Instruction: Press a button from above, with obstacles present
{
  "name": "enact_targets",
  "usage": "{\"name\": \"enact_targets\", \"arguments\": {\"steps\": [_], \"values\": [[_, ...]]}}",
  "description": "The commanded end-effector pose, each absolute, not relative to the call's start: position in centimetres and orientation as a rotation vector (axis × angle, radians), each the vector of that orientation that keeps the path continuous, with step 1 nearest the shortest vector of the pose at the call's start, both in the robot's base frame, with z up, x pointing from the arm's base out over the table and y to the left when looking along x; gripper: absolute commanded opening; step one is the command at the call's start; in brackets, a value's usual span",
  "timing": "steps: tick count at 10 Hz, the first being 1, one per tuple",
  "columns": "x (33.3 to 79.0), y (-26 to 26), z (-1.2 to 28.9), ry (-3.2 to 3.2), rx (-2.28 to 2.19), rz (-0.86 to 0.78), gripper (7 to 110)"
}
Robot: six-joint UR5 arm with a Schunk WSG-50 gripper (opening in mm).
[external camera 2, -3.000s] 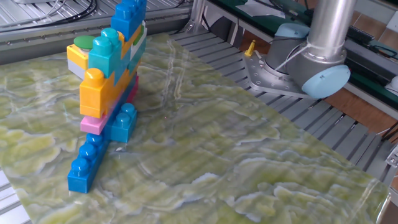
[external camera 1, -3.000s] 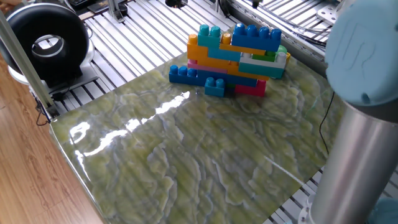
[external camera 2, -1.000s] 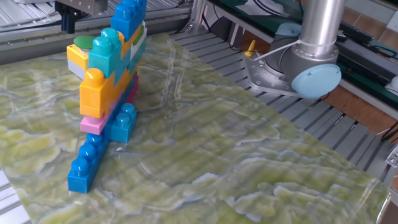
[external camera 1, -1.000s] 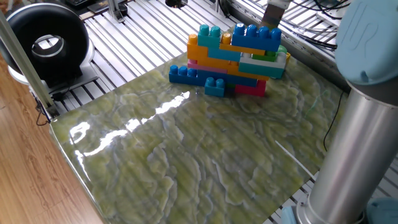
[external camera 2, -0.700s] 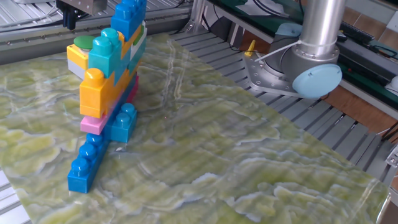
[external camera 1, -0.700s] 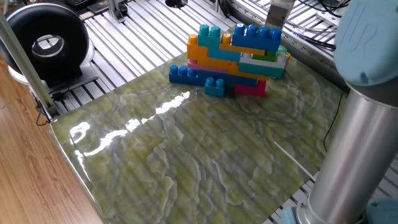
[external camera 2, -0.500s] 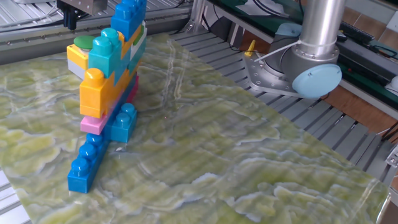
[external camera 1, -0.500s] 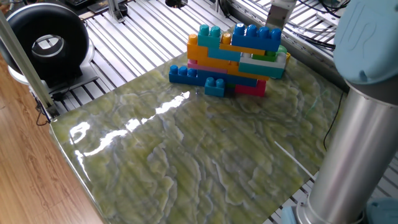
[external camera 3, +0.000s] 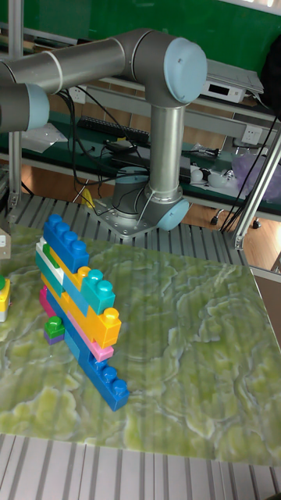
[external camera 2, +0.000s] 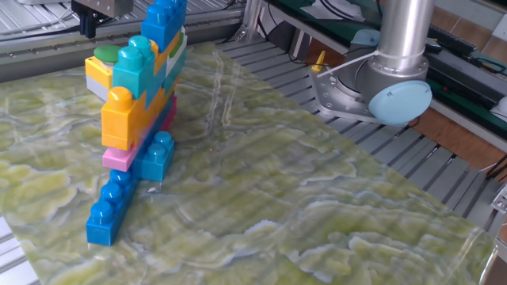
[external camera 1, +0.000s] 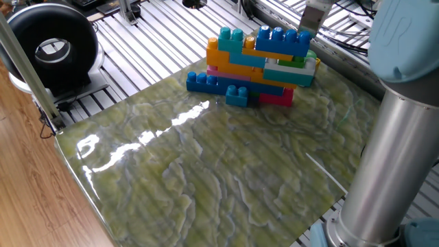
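Gripper (external camera 2: 93, 17) is mostly cropped, jaw state unreadable; the button is partly hidden behind the upright brick pile (external camera 1: 257, 65) below.

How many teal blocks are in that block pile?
3 that I can see: a top teal brick at the pile's left end, a small teal brick low in front, and a side teal brick on the right. More may be hidden.
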State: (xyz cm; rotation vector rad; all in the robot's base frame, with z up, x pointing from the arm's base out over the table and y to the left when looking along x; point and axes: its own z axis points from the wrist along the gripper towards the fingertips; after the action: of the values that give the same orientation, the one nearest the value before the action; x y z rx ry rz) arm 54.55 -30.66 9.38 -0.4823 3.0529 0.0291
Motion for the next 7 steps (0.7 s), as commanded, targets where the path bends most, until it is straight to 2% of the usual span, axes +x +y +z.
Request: {"name": "enact_targets", "arguments": {"steps": [1,3,5,7], "values": [[54.7,-29.3,9.2,3.031,-0.383,0.124,7],[55.2,-29.1,8.0,3.041,-0.323,0.049,7],[54.2,-27.9,7.4,3.089,-0.259,0.096,7],[53.1,-28.4,7.3,3.136,-0.291,0.07,7]]}}
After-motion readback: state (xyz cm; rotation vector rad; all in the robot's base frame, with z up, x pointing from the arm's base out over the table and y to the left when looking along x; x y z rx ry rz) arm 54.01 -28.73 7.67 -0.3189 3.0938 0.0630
